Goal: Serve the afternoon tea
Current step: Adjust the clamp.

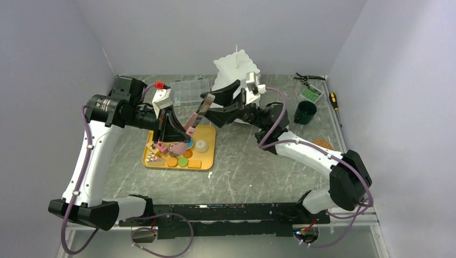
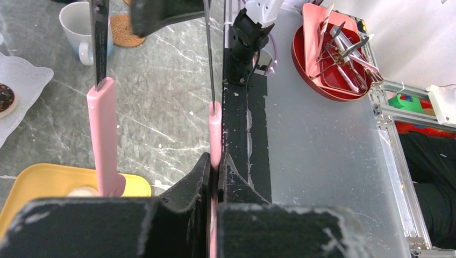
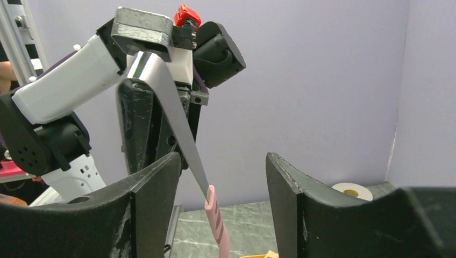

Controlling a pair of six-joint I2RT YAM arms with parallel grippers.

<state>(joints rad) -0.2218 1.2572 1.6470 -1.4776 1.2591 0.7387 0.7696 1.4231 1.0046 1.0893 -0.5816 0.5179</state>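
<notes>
- Your left gripper (image 2: 215, 164) is clenched on one pink leg of the tongs (image 2: 105, 134). The other leg stands free and apart, so I judge the tool cannot pinch from this hold alone.
- Your right gripper (image 3: 223, 158) is released. Its jaws stand apart with the tongs' metal blade running between them, close beside one finger. That placement looks meant for taking or squeezing the tool.
- The toy pastries (image 1: 177, 156) lie on the yellow tray (image 1: 209, 134), right under the tongs' tips, and none is lifted.
- The white stand (image 1: 236, 67) waits at the back of the tabletop, just behind your right wrist and within reach for serving.
- The dark-green mug (image 1: 305, 113) stands apart from a cork coaster (image 1: 322, 143) at the right, so that pairing seems not yet done.
</notes>
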